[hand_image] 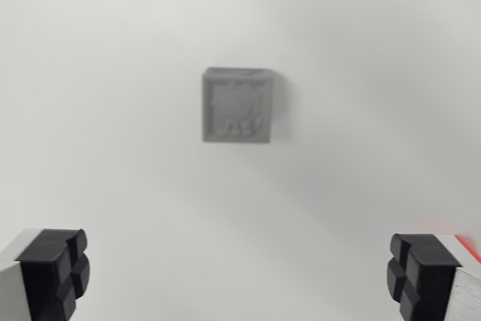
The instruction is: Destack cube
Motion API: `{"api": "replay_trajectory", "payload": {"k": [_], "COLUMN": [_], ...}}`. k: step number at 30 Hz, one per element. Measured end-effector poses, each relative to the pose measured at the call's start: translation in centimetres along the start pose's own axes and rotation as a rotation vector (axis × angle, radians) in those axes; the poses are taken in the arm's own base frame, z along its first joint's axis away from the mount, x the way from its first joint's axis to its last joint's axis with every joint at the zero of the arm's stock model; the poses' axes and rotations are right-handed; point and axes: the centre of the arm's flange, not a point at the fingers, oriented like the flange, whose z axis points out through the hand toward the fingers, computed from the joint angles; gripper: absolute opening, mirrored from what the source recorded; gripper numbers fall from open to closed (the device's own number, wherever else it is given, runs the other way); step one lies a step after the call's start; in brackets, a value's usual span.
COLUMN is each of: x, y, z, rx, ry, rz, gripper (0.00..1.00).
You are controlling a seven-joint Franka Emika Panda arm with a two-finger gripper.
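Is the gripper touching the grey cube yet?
Apart. The wrist view shows the gripper open, its fingertips at the bottom corners, with bare white surface between them and the grey cube above.

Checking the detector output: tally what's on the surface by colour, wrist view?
Grey cubes: 1 showing, seen from above; another beneath it can't be told.
Other colours: 1, a sliver of red by the right finger
Total: 2
The hand is open and empty.

From my remote station I saw a plain white surface (113, 186) that filled most of the wrist view. The light was soft and even. The picture was a little blurred. No wall, window or furniture was visible.
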Motion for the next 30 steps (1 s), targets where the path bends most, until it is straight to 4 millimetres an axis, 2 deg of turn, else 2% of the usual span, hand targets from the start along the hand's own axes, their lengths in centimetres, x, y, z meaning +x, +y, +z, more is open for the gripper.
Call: {"api": "replay_trajectory", "payload": {"k": [16,30], "x": [0.0,0.1], "y": [0.0,0.0], "z": [-4.4,-6.1], "rx": [0.000,-0.001], "ry": [0.001,0.001], "rz": [0.000,-0.001], "gripper": [1.00,1.00]}}
